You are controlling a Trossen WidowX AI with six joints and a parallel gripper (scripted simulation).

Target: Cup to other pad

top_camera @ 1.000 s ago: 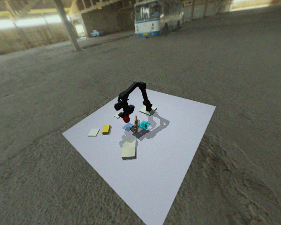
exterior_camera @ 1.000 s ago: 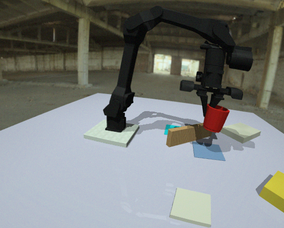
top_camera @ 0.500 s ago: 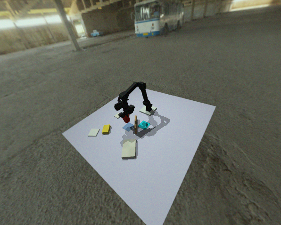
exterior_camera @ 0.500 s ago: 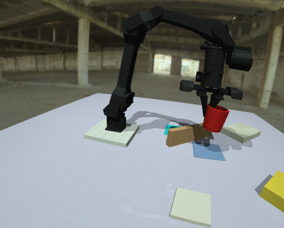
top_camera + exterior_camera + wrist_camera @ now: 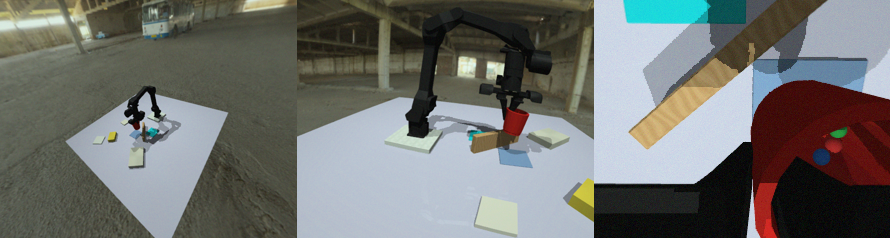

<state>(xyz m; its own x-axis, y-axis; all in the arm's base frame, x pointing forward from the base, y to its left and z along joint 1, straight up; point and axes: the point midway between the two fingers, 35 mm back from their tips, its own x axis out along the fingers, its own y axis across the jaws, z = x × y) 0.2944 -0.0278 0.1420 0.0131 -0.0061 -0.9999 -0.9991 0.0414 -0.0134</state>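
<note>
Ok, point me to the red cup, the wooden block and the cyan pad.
red cup (image 5: 515, 123): exterior view, on its outer wall below the rim.
wooden block (image 5: 484, 145): exterior view, on its lit front face.
cyan pad (image 5: 666, 10): wrist view, on its bright, unshaded part.
</note>
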